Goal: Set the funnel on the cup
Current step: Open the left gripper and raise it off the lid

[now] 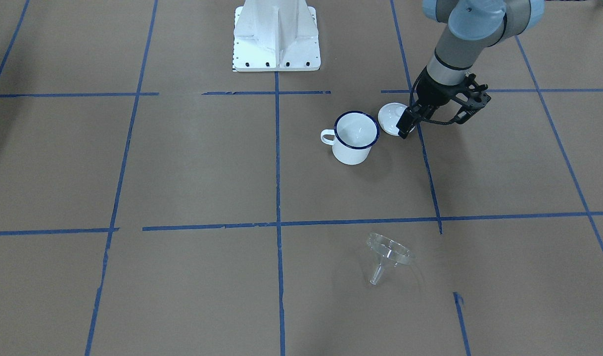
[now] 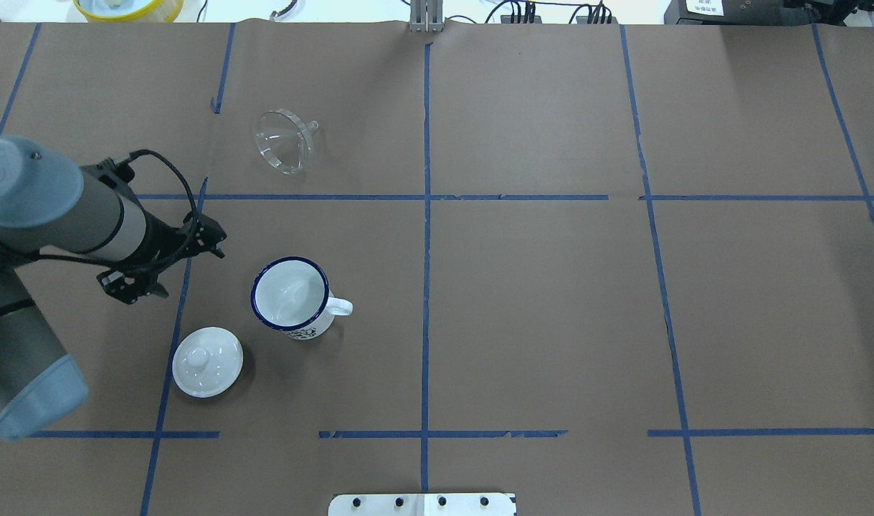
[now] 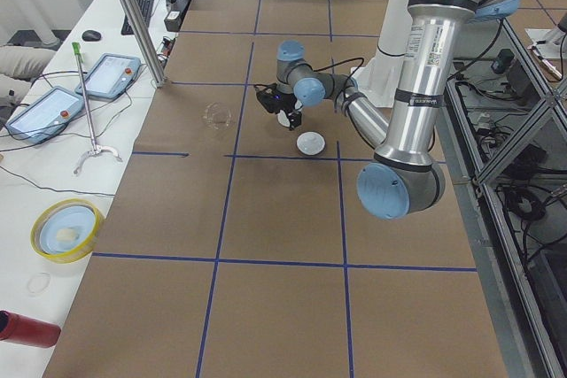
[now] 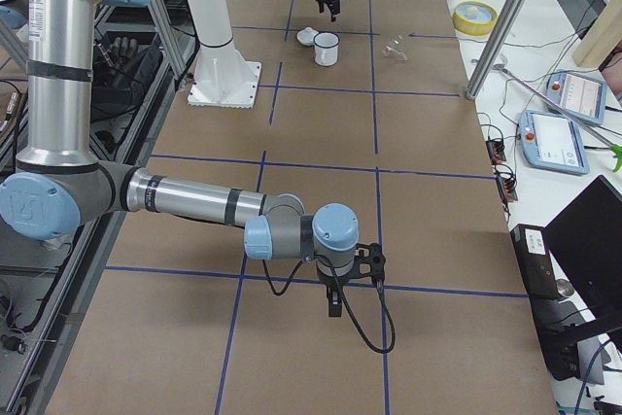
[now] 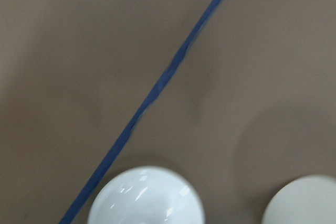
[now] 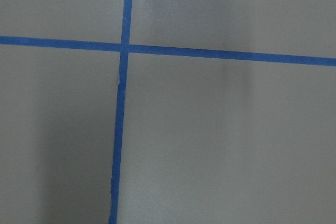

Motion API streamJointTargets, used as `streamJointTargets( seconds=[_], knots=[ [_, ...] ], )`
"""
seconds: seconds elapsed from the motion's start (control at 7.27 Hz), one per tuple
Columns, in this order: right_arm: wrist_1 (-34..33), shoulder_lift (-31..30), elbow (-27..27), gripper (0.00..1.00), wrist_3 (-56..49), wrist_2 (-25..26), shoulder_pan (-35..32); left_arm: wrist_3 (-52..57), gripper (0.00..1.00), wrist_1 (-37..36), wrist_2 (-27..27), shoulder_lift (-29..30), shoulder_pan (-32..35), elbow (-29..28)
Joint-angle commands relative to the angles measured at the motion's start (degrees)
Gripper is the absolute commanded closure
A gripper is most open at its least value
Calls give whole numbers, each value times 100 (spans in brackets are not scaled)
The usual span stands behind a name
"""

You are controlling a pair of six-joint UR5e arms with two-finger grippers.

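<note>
We see a brown table [image 2: 523, 315]. Our left gripper [image 1: 434, 124] hangs spread wide near the cup [image 1: 351, 148]. Our right gripper [image 4: 333, 306] hangs spread wide over empty table. The funnel [image 1: 388, 252] lies on its side, well apart from the cup.

My left arm [image 2: 110, 222] is a silver-grey tube with pale blue caps [image 2: 21, 179] at the joints and a dark ring at the wrist. A black cable [image 2: 186, 188] loops along it to my black left tool [image 1: 405, 126], which has a black bracket [image 1: 474, 97] bolted beside it. My right arm [image 4: 185, 199] is the same grey and blue. My white base [image 1: 276, 44] has dark screws [image 1: 267, 64] along its edge.
</note>
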State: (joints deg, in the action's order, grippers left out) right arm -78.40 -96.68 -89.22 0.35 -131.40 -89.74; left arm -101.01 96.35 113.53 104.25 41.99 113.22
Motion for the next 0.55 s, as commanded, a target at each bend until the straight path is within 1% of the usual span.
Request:
streamJointTargets(
  seconds=[0.0, 0.14, 0.28, 0.41],
  knots=[
    [0, 0, 1, 0, 0, 0, 0, -872, 0, 912, -67, 805, 389, -1067],
    [0, 0, 1, 0, 0, 0, 0, -1181, 0, 2243, -364, 851, 389, -1639],
    [0, 0, -7, 0, 0, 9, 0, -1759, 0, 3240, -706, 861, 380, -2089],
    [0, 0, 1, 0, 0, 0, 0, -2182, 0, 4129, -1379, 1087, 302, -2711]
  ],
)
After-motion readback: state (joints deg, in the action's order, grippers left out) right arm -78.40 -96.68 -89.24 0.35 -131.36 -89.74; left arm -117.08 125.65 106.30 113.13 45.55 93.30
